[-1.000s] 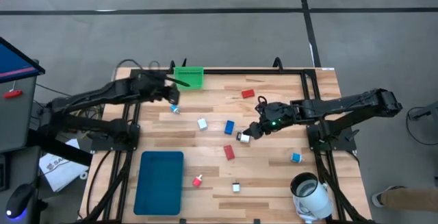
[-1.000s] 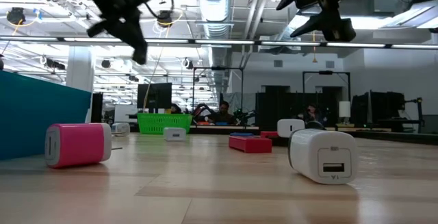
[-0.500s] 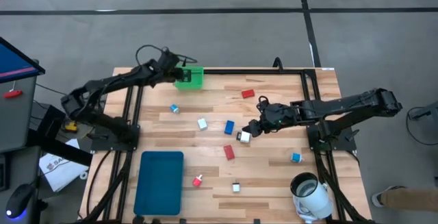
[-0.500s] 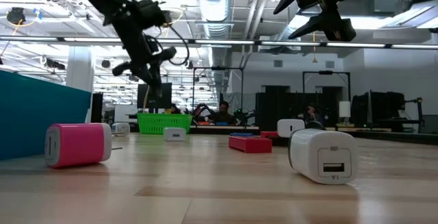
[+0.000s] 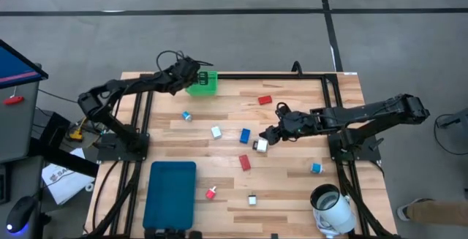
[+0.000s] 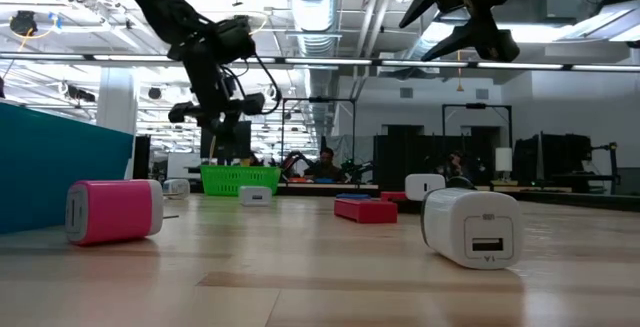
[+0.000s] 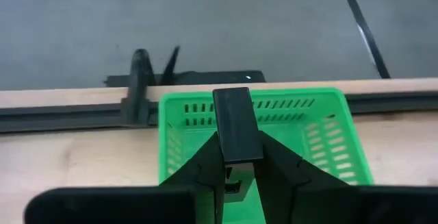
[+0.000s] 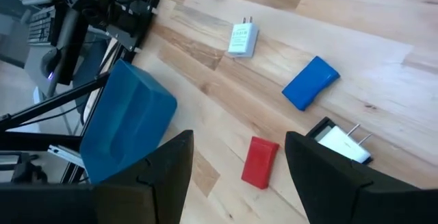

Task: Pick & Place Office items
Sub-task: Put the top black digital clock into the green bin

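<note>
My left gripper (image 5: 196, 75) hangs over the green bin (image 5: 205, 84) at the table's far edge, shut on a black oblong block (image 7: 236, 128). In its wrist view the bin (image 7: 321, 135) lies right below the block. My right gripper (image 5: 269, 137) hovers open above a white plug-in piece (image 5: 260, 145) at mid table. Its wrist view shows that piece (image 8: 339, 142), a red block (image 8: 260, 161) and a blue block (image 8: 311, 82) lying flat on the wood. Other items lie scattered: a red block (image 5: 265, 100), a cyan bit (image 5: 186, 115) and a pink-red bit (image 5: 210, 192). My left gripper pinches the black block by its two long sides near its rear end (image 7: 236, 157), between the two fingers (image 7: 205, 166). The block runs along the fingers and sticks out past their tips. It slants downward, lifted clear above the bin's open top.
A teal tray (image 5: 170, 193) lies at the near left. A large white mug-like cylinder (image 5: 333, 206) stands at the near right corner. Black frame rails run along the table's far, left and right edges. In the low view a pink piece (image 6: 113, 210) and a white charger (image 6: 470, 225) lie close.
My left gripper has swung toward the table's far edge and a little right, sinking and tipping downward, and now hangs over the green bin with the black block still held. My right gripper has stayed in place.
</note>
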Action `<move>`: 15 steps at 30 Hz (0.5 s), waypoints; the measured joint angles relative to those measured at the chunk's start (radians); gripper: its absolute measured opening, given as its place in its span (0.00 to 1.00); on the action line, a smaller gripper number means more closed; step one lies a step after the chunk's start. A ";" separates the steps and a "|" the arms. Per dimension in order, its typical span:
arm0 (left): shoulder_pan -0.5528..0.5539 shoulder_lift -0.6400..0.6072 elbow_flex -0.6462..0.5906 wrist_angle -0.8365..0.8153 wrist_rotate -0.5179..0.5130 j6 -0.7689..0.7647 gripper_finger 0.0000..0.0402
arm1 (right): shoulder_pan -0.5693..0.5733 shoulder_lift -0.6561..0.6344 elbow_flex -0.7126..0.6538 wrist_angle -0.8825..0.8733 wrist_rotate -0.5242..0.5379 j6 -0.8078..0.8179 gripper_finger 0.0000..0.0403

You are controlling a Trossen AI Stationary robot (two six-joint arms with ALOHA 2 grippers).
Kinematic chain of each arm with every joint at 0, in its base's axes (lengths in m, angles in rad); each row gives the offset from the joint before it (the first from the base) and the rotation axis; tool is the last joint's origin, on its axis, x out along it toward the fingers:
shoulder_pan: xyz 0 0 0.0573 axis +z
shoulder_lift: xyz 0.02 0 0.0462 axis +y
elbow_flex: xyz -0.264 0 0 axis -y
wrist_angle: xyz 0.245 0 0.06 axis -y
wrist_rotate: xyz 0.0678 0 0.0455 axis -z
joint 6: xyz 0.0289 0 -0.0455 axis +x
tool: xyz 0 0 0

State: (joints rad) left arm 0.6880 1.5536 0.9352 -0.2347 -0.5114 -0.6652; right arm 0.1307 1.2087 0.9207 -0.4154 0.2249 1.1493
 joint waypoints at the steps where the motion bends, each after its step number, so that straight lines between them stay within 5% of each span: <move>1: -0.003 0.000 0.000 0.000 -0.018 -0.017 0.12 | 0.000 0.000 0.000 0.000 0.008 -0.002 0.55; 15: -0.014 0.000 -0.116 0.077 -0.031 -0.155 0.12 | 0.000 0.000 0.000 0.000 0.039 -0.026 0.55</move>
State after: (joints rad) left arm 0.6737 1.5536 0.8190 -0.1581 -0.5428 -0.8204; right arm 0.1307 1.2091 0.9207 -0.4152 0.2634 1.1229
